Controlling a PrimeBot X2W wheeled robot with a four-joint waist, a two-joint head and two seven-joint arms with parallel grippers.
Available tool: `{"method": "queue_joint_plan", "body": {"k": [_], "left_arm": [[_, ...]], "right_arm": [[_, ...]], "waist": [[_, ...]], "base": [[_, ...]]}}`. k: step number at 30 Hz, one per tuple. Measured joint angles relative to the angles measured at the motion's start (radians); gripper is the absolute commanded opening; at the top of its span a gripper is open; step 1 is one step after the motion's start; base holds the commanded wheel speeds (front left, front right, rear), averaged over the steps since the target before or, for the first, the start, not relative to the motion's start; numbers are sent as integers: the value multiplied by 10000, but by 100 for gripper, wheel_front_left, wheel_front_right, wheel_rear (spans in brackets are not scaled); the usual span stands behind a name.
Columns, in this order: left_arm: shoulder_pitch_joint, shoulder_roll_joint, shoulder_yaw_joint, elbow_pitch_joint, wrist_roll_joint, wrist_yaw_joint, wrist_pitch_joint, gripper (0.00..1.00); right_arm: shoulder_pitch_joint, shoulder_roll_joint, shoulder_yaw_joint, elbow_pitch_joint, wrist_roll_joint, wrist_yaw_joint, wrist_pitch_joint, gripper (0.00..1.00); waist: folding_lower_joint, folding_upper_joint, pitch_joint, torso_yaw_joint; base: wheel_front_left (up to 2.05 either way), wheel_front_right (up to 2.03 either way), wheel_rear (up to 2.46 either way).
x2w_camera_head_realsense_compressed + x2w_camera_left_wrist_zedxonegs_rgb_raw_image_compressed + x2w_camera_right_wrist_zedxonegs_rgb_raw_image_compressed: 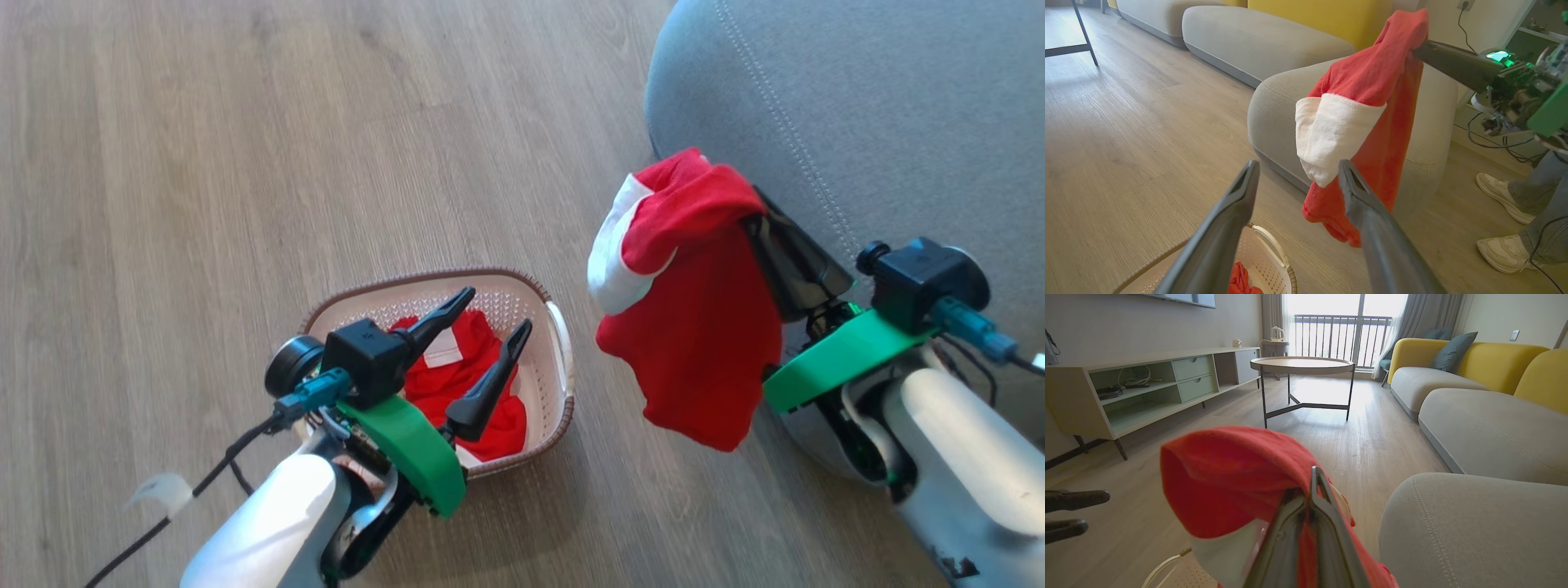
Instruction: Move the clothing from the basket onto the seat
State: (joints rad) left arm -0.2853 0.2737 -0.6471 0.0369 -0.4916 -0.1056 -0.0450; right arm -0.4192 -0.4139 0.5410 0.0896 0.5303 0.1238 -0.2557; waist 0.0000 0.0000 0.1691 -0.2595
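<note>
Where clothing [694, 327] drapes, right hand [759, 222] partly hidden.

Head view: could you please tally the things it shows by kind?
Grippers: 2 (left gripper open, right gripper shut)
Basket: 1
Seat: 1
Red clothing lots: 2 (held garment, heap inside the Basket)
Total: 6

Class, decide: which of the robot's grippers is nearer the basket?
Left. The left gripper hangs open over the basket and the red clothing inside; the right gripper is off to its side, clamping a red garment by the grey seat.
</note>
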Motion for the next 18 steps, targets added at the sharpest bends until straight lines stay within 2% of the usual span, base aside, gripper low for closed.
{"method": "queue_joint_plan", "body": {"k": [7, 11, 14, 18], "left_arm": [[-465, -17, -58, -17, 38, -8, 10, 100], [-944, -17, -54, -25, 165, -8, 12, 100], [-1327, -25, -58, -63, 263, -10, 88, 100], [-1852, -29, -73, -61, 355, -12, 84, 100]], "right_arm": [[8, -15, -673, -69, 17, 0, 0, 0], [-229, -17, -1522, 211, 468, 0, 0, 0], [-791, -90, -2257, 533, 882, 0, 10, 0], [-2235, -556, -3214, 1162, 1350, 0, 242, 0]], "waist": [[0, 0, 569, 248], [1, 0, 1168, 436], [1, 0, 1715, 606], [2, 0, 2673, 932]], "base": [[0, 0, 0], [0, 0, 0], [0, 0, 0], [0, 0, 0]]}}
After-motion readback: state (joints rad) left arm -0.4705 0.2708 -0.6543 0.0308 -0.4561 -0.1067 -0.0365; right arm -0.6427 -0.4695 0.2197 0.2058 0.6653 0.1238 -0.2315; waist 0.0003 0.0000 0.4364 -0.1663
